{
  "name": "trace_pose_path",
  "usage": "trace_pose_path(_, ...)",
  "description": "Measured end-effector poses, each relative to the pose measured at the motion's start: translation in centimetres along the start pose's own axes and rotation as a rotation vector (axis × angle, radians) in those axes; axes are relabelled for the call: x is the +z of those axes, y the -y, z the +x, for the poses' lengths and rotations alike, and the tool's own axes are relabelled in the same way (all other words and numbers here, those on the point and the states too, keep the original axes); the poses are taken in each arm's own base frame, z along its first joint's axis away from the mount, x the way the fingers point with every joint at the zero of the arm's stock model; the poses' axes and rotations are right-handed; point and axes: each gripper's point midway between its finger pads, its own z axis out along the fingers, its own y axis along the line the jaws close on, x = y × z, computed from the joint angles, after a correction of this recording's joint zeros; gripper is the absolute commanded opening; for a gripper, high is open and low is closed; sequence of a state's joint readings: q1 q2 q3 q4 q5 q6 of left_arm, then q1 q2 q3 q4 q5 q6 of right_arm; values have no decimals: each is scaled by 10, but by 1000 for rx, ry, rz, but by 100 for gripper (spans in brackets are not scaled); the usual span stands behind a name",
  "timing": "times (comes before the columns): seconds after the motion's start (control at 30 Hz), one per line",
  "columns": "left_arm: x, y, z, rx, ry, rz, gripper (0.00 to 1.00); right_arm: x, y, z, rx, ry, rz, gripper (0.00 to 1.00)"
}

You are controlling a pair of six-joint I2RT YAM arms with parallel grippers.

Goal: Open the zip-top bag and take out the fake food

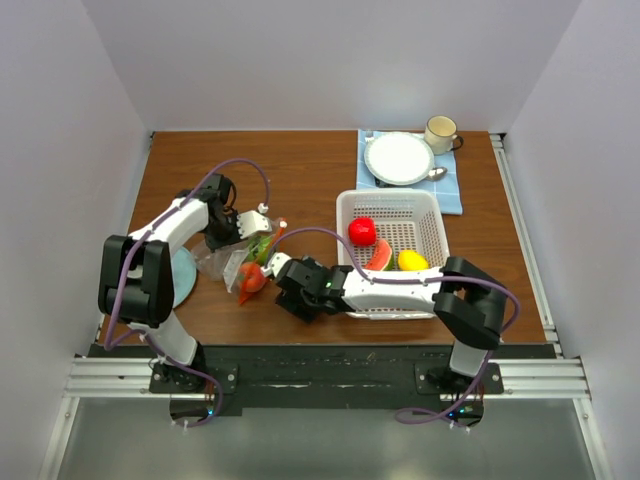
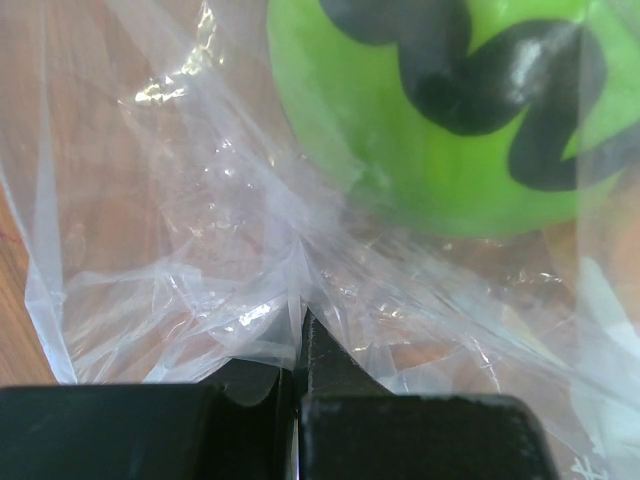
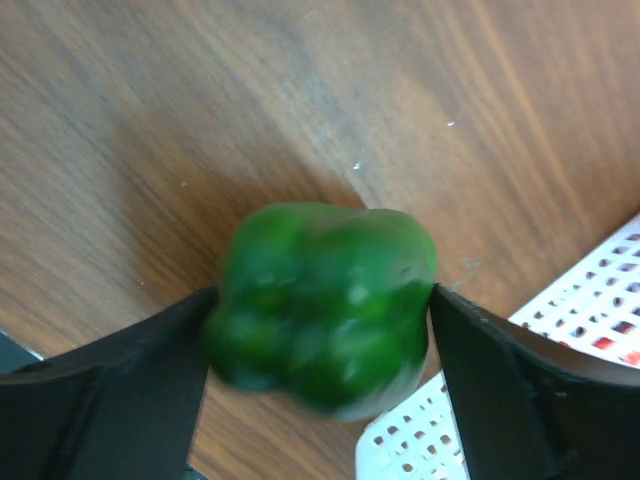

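The green pepper (image 3: 330,270), clamped by the right gripper (image 3: 320,310) beside the basket (image 3: 600,290), could be dropped if squeezed off-centre; the zip-top bag (image 2: 180,250) is pinched by the left gripper (image 2: 300,345).

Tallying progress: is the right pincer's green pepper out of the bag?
Out: the right pincer grips the green pepper over bare table, no plastic around it.

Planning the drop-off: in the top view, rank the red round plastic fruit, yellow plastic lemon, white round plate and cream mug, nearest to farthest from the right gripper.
From the right gripper:
1. Red round plastic fruit, left in the white perforated basket.
2. Yellow plastic lemon, basket's near right corner.
3. White round plate, on blue cloth.
4. Cream mug, far right.
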State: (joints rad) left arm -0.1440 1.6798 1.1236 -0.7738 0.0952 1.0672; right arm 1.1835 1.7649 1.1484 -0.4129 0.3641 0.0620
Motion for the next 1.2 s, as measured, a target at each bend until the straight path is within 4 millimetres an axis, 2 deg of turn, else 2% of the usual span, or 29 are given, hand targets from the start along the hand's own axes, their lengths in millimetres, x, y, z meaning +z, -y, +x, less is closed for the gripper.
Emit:
trace_pose_path(0.1,0,0,0,0,-2,-2,0,3,-1,0,8,1,3,45)
trace_pose_path(0.13,0,0,1,0,-3,-2,0,2,0,-2,14,9,4,41)
trace_pose_path(0.2,0,0,1,0,-3,-2,0,-1,2,-6,30,33,3,38)
trace_pose_path(0.3,0,-1,1,1,-4,-3,0,-20,18,-16,78,112,22,34)
trace_pose_path(0.37,0,-1,1,2,-5,-4,0,-40,39,-28,129,189,60,31)
trace_pose_path(0.47,0,-1,1,3,-5,-4,0,-76,91,-45,263,343,192,22)
trace_pose_path(0.57,0,-1,1,3,-5,-4,0,-104,144,-41,404,437,373,22)
trace_pose_path(0.63,0,-1,1,3,-5,-4,0,-110,170,-24,476,439,487,26)
trace_pose_path(0.67,0,-1,1,3,-5,-4,0,-110,178,-17,500,428,526,50)
trace_pose_path(0.73,0,-1,1,3,-4,-3,0,-102,189,1,542,369,601,90)
trace_pose_path(0.77,0,-1,1,3,-4,-3,0,-95,191,9,554,337,621,99)
trace_pose_path(0.9,0,-1,1,4,-4,-3,0,-68,181,32,550,222,621,99)
trace_pose_path(0.97,0,-1,1,4,-4,-3,0,-62,173,32,540,209,572,99)
trace_pose_path(1.07,0,-1,1,4,-5,-3,0,-70,166,12,544,289,482,99)
trace_pose_path(1.2,0,0,0,5,-4,-3,0,-88,146,-41,483,427,362,99)
